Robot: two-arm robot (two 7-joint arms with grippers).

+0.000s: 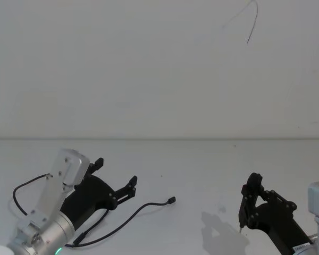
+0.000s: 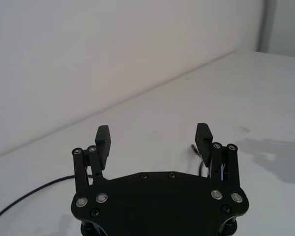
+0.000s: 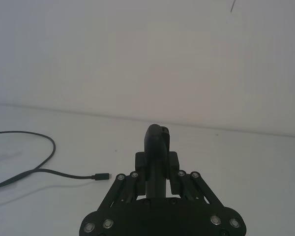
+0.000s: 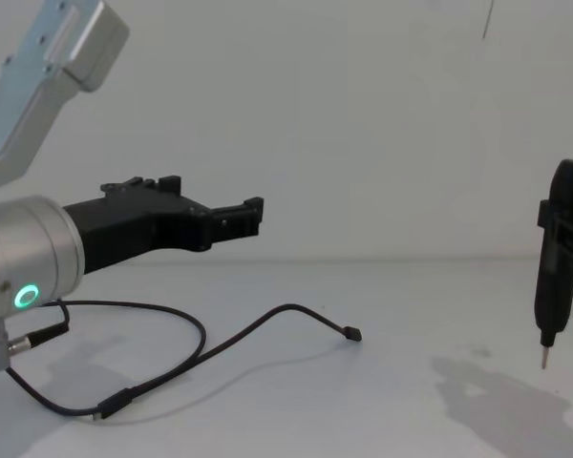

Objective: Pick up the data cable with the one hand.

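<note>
On the head view my left pincer (image 1: 116, 171) sits low at the left, its jaws spread wide and holding nothing, while the data cable (image 1: 149, 204) lies loose on the desk (image 1: 202, 170), curving from beside the wrist out to a plug just right of the jaws. The right pincer (image 1: 250, 199) is at the far right, clenched on a pen-like tool (image 1: 243, 219) with its tip pointing down. The left wrist view confirms the fingers (image 2: 103, 142) are apart, with the cable trailing across the desk below them. From the right wrist I see the cable off to one side, well apart from the tool. The chest view puts the left pincer above the cable's loop, not touching it.
</note>
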